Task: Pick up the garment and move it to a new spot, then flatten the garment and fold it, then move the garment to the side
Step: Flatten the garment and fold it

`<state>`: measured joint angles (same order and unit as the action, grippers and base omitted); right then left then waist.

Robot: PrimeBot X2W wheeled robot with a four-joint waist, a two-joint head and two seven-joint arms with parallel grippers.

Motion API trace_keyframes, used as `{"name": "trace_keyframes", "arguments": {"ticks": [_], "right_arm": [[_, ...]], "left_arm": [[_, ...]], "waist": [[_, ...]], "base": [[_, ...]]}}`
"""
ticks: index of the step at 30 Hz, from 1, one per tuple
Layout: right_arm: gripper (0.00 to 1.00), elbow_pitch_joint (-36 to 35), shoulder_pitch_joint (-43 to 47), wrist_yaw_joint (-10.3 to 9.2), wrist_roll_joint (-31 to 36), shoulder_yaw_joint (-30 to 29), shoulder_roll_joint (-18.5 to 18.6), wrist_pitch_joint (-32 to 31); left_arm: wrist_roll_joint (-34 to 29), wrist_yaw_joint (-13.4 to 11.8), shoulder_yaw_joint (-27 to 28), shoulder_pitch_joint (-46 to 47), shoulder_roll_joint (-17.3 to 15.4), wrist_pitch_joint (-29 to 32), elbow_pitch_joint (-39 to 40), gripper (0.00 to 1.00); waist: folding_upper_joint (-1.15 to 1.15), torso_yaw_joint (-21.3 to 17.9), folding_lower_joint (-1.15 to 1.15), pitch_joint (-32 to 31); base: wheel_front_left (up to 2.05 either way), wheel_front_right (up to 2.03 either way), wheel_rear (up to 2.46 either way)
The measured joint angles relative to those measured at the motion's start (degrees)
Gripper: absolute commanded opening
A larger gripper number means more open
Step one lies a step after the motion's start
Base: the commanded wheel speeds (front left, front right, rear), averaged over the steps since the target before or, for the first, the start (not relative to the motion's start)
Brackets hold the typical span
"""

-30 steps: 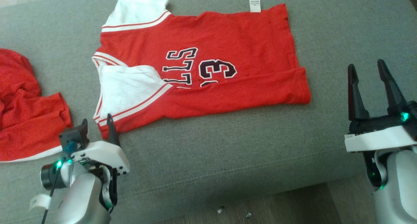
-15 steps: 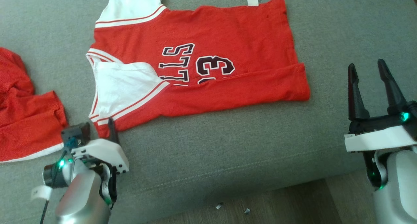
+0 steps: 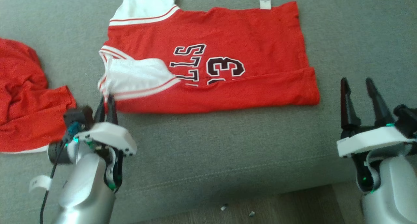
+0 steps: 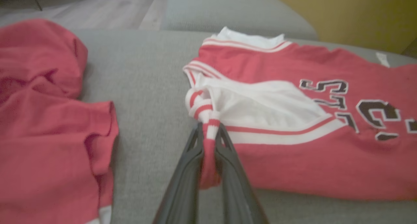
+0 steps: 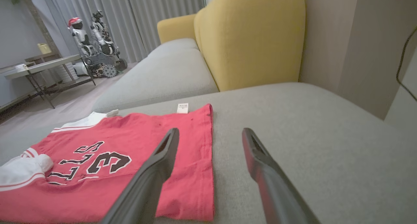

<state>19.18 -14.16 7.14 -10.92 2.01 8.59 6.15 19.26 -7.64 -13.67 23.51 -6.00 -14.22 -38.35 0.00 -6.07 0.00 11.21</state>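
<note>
The red basketball jersey with white striped sleeves (image 3: pixel 228 31) lies spread across the middle of the grey fabric sofa cushion (image 3: pixel 228 145), and its near sleeve (image 3: pixel 136 75) now bunches up: the left gripper (image 3: pixel 107 101), open beside that cuff a moment ago, is clamped on the striped edge (cloth pinched between both fingers). That reads as a grip on the near side, already folded in, while the right gripper (image 3: pixel 356 87) comes down off the hem end, fingers apart and empty.

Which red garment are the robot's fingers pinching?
The flat jersey with black lettering: left fingers clamp its striped sleeve edge. The crumpled red garment lies untouched.
</note>
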Motion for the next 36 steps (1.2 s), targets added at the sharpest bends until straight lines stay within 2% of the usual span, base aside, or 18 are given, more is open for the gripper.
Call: {"name": "trace_keyframes", "arguments": {"ticks": [4,9,16,29,30,31,32,36], "right_arm": [[1.0,4.2,-0.1,0.0,-3.1,-0.9,-1.5,-2.7],[1.0,8.7,-0.9,0.0,-4.6,-2.8,-2.6,-4.3],[1.0,15.9,-6.1,0.0,-3.4,-4.6,-2.9,-5.6],[1.0,25.6,-12.0,0.0,-5.4,-5.5,-2.7,-8.0],[0.85,26.0,-12.3,0.0,-5.9,-5.1,-2.6,-8.1],[0.08,26.3,-12.6,0.0,-6.4,-4.6,-2.6,-8.2],[0.0,26.4,-12.9,0.0,-6.7,-3.8,-2.5,-8.5],[0.0,27.1,-13.4,0.0,-7.6,-0.9,-1.9,-8.5]], "left_arm": [[-2.3,-0.4,0.2,-1.7,0.0,0.0,7.2,0.0],[-2.7,-0.4,0.1,-4.7,0.1,-0.1,9.8,0.0],[-3.5,1.1,-1.9,-5.3,0.3,-0.1,10.3,0.0],[-4.1,1.1,-3.8,-3.7,0.4,-0.1,11.3,0.0],[-4.1,1.1,-3.9,-3.5,0.4,-0.1,11.3,0.0],[-4.1,1.1,-3.9,-3.4,0.4,-0.1,11.3,0.0],[-4.1,1.1,-3.9,-3.3,0.4,-0.1,11.3,0.0],[-4.1,1.0,-3.9,-3.3,0.4,-0.1,11.2,0.0]], "waist": [[0.0,1.2,0.0,0.2],[0.0,2.4,0.0,0.2],[0.0,3.9,0.0,1.2],[0.0,5.9,0.0,4.4],[0.0,6.0,0.01,4.5],[0.0,6.1,0.01,4.6],[0.0,6.2,0.01,4.7],[0.0,6.4,0.01,4.6]], "base": [[0.0,0.0,0.0],[0.0,0.0,0.0],[0.0,0.0,0.0],[0.0,0.0,0.0],[0.0,0.0,0.0],[0.0,0.0,0.0],[0.0,0.0,0.0],[0.0,0.0,0.0]]}}
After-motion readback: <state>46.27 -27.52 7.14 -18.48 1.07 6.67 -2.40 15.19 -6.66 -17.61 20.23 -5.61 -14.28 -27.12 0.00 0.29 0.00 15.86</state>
